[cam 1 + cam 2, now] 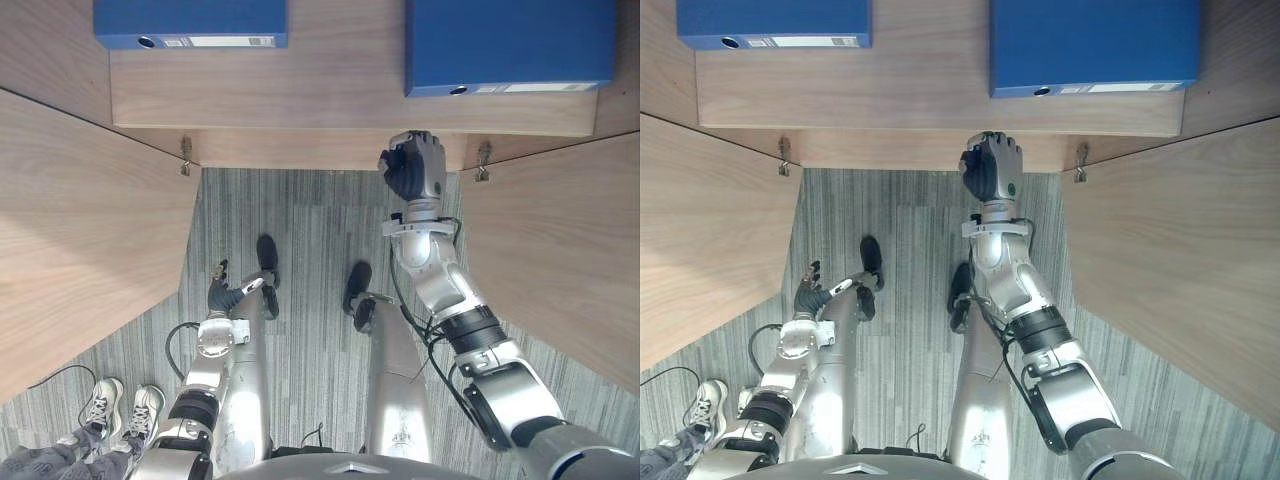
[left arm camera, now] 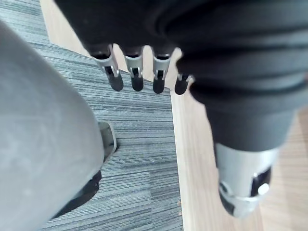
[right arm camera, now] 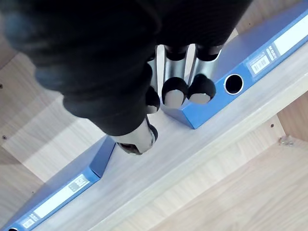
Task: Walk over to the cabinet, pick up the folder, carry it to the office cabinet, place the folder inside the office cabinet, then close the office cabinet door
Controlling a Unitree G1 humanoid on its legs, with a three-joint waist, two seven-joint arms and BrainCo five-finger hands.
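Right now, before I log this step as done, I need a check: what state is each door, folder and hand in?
Left cabinet door: open.
Right cabinet door: open.
Left folder: lying flat on the shelf, spine outward.
Right folder: lying flat on the shelf, spine outward, not held.
Right hand: closed, empty, raised at the shelf's front edge.
Left hand: open, empty, lowered.

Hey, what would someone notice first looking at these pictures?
Two blue folders lie flat on the wooden shelf: the left folder at one end, the right folder at the other. The right hand is raised at the shelf's front edge, just short of the right folder, between two open cabinet doors. A person's sneakers show at lower left.
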